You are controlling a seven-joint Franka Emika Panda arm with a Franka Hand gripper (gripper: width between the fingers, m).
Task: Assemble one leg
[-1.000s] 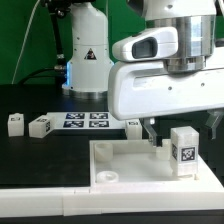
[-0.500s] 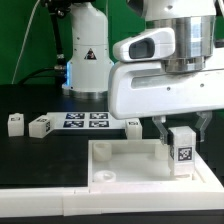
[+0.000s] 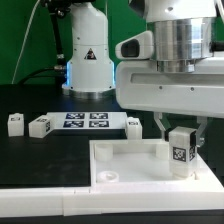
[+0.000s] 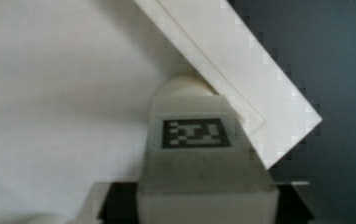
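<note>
1. Change. The fingers stood spread to either side of the leg [image 3: 181,150] a second ago. The gripper [image 3: 180,134] now pinches the leg between both fingers, and the arm body sits at about the same height in the exterior view. The foot of the leg still rests on the tray [image 3: 125,148]. We judge the grasp complete and the screwing-in under way.

2. Position. The leg stands upright on the tray's corner at the exterior view's right. In the wrist view its marker tag [image 4: 198,133] faces the camera.

3. Count.
- Held leg: one.
- Loose tagged pieces on the bench [image 3: 40,165], which we take for legs: three [image 3: 14,123] [image 3: 40,126] [image 3: 133,126].
- Tray: one.
- Marker board [image 3: 85,120]: one, carrying four tags.
</note>
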